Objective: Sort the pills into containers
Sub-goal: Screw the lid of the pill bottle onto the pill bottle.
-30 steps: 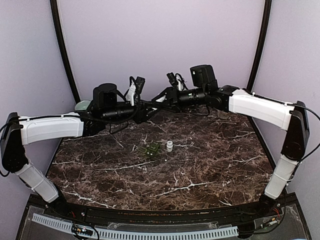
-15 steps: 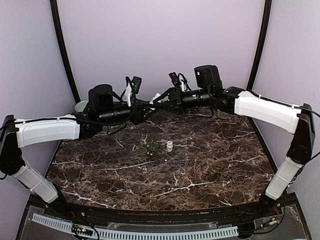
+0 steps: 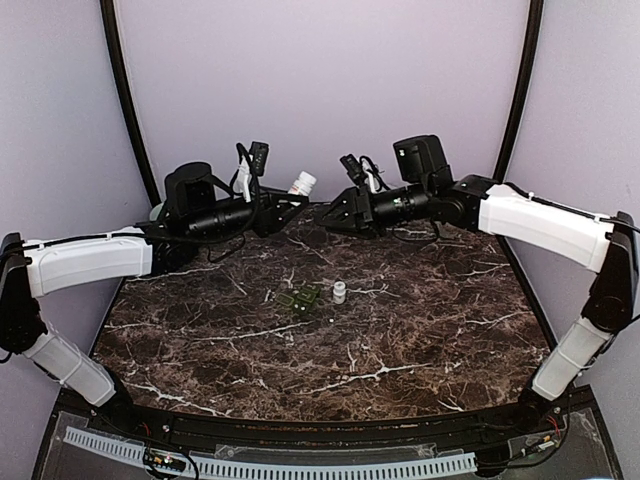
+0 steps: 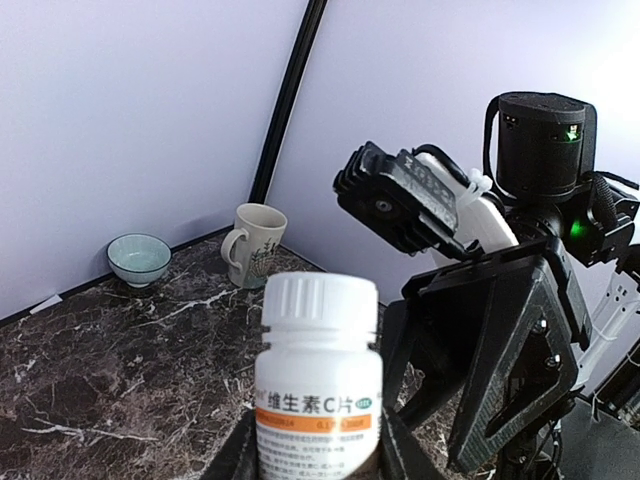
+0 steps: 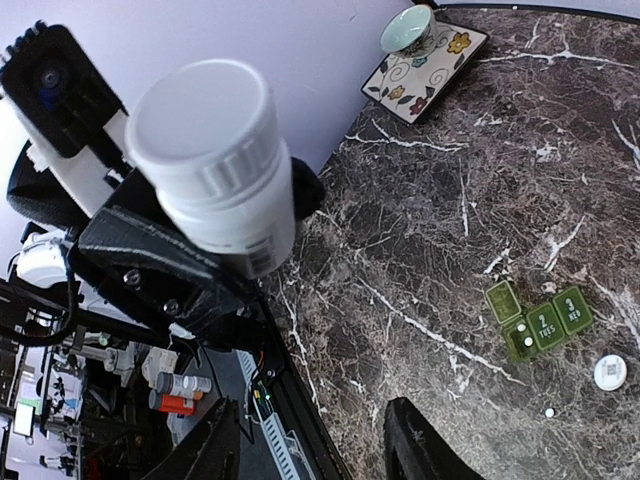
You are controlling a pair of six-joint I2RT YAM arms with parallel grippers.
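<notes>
My left gripper (image 3: 290,203) is shut on a white pill bottle (image 3: 302,183) with an orange-banded label and its white cap on, held in the air above the back of the table. The bottle fills the left wrist view (image 4: 318,380) and shows in the right wrist view (image 5: 215,160). My right gripper (image 3: 336,213) is open and empty, facing the bottle a short way off; its fingers (image 5: 415,440) frame bare marble. A green pill organizer (image 3: 301,299) lies mid-table, one lid open with white pills inside (image 5: 522,338). A loose white pill (image 5: 549,411) lies beside it.
A small white capped bottle stands right of the organizer. A pale green bowl (image 5: 408,28) sits on a flowered tray (image 5: 445,62) at the back left. A mug (image 4: 255,243) and another bowl (image 4: 138,257) stand at the back wall.
The two grippers were close together at the back centre and have drawn apart. The left one has risen leftward with the bottle, which now shows clear of the right gripper.
</notes>
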